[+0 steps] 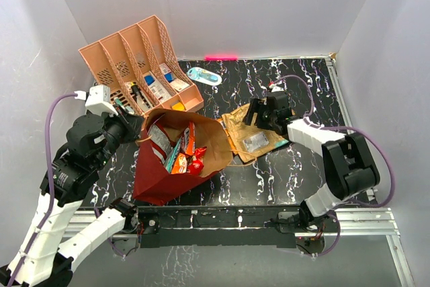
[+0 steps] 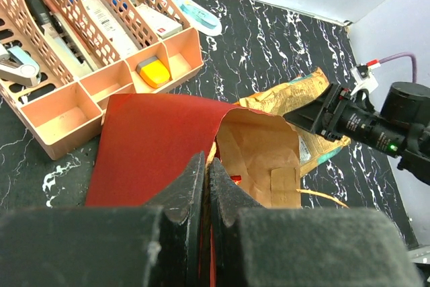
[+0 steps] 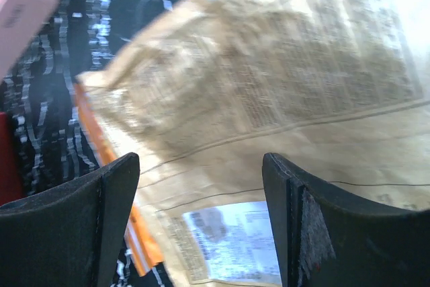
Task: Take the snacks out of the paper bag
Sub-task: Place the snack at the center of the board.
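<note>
The dark-red paper bag [image 1: 156,173] stands upright with its brown mouth open upward. Several snacks [image 1: 183,155] show inside it, orange, red and silver. My left gripper [image 1: 136,128] is shut on the bag's upper rim; in the left wrist view the jaws [image 2: 207,169] pinch the red paper [image 2: 151,142]. A gold snack packet [image 1: 250,136] lies on the table right of the bag, over a teal one. My right gripper [image 1: 257,113] is open just above the gold packet [image 3: 269,92], which fills the right wrist view between the fingers [image 3: 201,193]. An orange packet edge [image 3: 111,179] shows beside it.
A peach slotted organizer [image 1: 127,65] with small boxes stands at the back left, close behind the bag. A light-blue oval object [image 1: 203,76] lies beside it. White walls enclose the table on three sides. The right arm's cable [image 1: 376,146] loops over the table's right side.
</note>
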